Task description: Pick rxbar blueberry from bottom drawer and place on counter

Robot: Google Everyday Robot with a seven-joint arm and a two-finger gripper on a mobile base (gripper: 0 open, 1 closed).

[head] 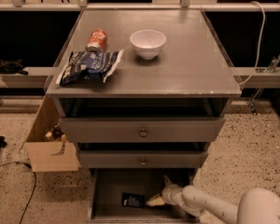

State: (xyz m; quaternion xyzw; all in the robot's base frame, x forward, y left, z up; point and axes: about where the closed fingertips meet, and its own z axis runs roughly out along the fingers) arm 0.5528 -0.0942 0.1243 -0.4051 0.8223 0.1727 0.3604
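Observation:
The bottom drawer (113,189) is pulled open below the two knobbed drawers. The rxbar blueberry (133,200), a small dark flat wrapper, lies on its grey floor left of centre. My gripper (159,192) reaches into the drawer from the lower right on a white arm (210,206). Its pale fingertips (154,200) sit just right of the bar, a small gap away. One finger points up, the other lies low toward the bar, so the fingers stand open and hold nothing. The counter (186,64) is the grey cabinet top above.
On the counter are a crinkled blue-and-white snack bag (88,66), a red can (96,39) on its side, and a white bowl (148,43). An open cardboard box (49,150) stands on the speckled floor left of the cabinet. A black cable (30,195) runs near it.

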